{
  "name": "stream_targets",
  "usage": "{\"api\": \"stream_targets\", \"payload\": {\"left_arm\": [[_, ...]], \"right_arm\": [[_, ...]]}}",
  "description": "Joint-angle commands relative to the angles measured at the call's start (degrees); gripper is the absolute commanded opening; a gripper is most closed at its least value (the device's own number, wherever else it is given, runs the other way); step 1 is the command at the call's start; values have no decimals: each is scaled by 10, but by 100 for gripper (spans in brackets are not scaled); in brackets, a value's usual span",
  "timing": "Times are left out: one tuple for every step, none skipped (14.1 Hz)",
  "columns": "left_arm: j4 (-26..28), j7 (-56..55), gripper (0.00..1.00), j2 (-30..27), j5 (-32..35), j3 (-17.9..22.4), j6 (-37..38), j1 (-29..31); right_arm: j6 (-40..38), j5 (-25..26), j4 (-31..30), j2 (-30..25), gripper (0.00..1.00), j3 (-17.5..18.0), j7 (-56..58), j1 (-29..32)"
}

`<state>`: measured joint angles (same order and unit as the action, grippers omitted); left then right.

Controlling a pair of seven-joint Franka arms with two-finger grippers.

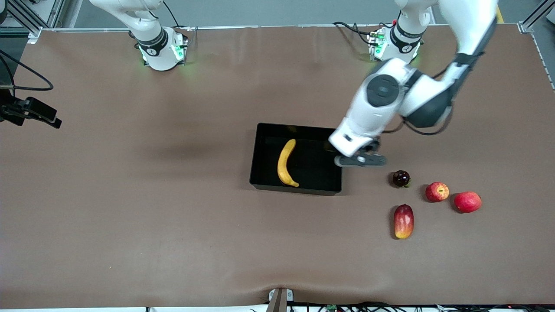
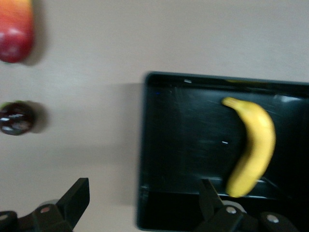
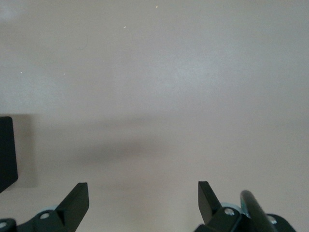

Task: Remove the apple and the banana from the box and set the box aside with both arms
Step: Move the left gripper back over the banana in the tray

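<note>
- The banana point(image 1: 286, 164), curved, smooth and yellow, is seen lying alone in the box point(image 1: 260, 173); it is judged light and easily bruised, best taken across its middle.
- The box, a glossy black plastic tray with low walls, is judged stiff but slippery; its short walls would suit one tool each.
- The apple point(image 1: 437, 191), round, red and yellow-flecked, already rests on the brown matte desk point(image 1: 130, 216), among other fruit toward the left arm's end.
- The left tool point(image 1: 360, 160) is held apart and empty over the box's wall.
- The right tool point(image 3: 143, 205), spread apart and empty, is seen over bare desk.
</note>
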<state>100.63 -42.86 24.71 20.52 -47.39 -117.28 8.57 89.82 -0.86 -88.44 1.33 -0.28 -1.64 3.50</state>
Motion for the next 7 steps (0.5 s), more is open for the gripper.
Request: {"api": "stream_targets", "payload": {"left_arm": [[-39, -29, 100, 52, 53, 2, 3, -48], [-44, -43, 100, 68, 64, 2, 2, -60], [-47, -62, 100, 82, 79, 2, -2, -77], [-47, -84, 100, 96, 87, 2, -10, -88], [-53, -106, 100, 110, 93, 2, -20, -100], [-62, -117, 100, 126, 101, 3, -31, -112], [-71, -120, 100, 146, 108, 3, -42, -119]], "right_arm": [[0, -5, 5, 3, 100, 6, 8, 8], [1, -5, 5, 5, 100, 6, 8, 8], [1, -4, 5, 12, 100, 6, 8, 7], [1, -4, 5, 13, 100, 6, 8, 7], [1, -5, 5, 15, 100, 6, 8, 9], [1, -5, 5, 15, 100, 6, 8, 10], [2, -4, 5, 17, 100, 6, 8, 9]]}}
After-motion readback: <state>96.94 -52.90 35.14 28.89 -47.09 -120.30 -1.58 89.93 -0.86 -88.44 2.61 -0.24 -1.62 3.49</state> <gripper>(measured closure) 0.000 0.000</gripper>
